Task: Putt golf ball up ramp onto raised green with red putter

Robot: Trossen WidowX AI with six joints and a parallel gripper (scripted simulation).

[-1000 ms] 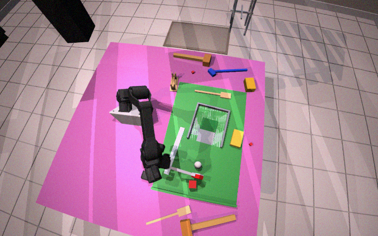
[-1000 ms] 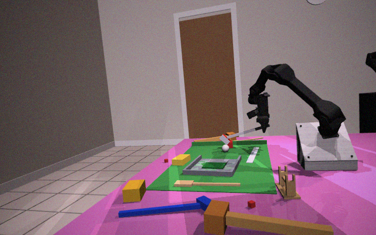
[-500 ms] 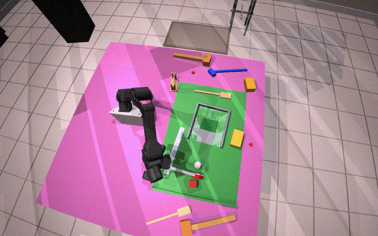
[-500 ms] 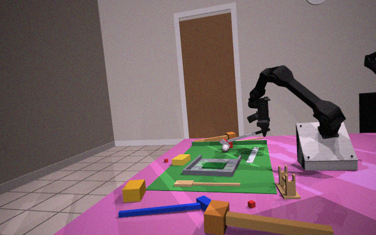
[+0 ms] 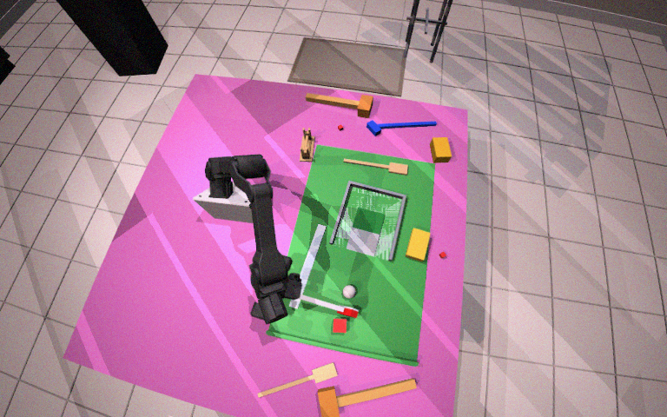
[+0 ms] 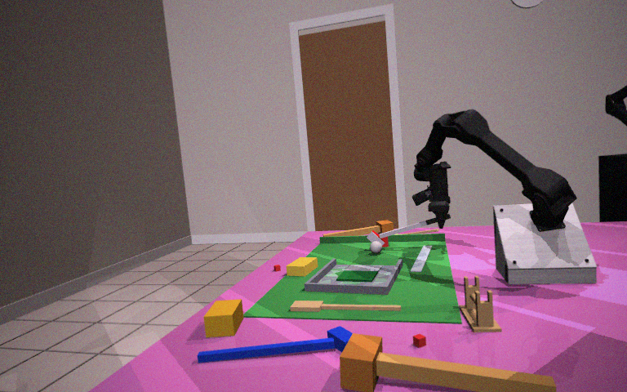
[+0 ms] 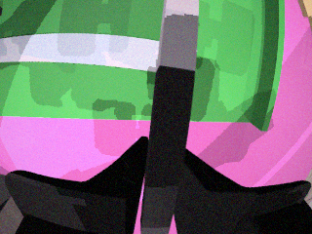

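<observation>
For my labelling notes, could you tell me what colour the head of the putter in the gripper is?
Red; the putter head shows best in the top view, behind the golf ball.

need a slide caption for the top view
Gripper shut on the red putter, its head just behind the golf ball on the green mat.
</observation>
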